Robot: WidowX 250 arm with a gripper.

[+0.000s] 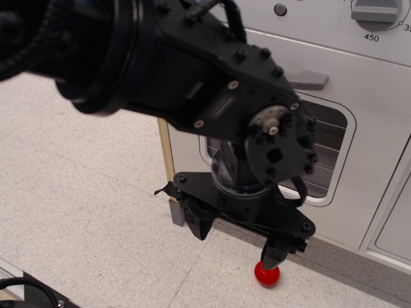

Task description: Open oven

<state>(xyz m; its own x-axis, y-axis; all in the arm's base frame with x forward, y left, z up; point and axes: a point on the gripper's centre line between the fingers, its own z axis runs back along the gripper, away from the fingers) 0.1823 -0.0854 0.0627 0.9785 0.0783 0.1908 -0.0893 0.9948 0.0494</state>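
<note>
The white toy oven (pixel 379 122) fills the upper right. Its door stands closed, with a grey bar handle (pixel 308 79) near the top and a rounded wire-lined window (pixel 329 154) below it. A grey numbered dial (pixel 376 13) and a small dark button (pixel 280 9) sit above the door. My black gripper (pixel 237 247) hangs in front of the door's lower left, well below the handle, pointing down. Its fingers (pixel 200 228) are spread apart with nothing between them. The arm hides the left part of the door and window.
A small red ball (pixel 266 275) lies on the speckled floor (pixel 77 192) right under my right fingertip. A thin wooden rod (pixel 166 151) with a grey foot stands at the oven's left edge. A plain white cabinet panel (pixel 395 224) adjoins the oven on the right.
</note>
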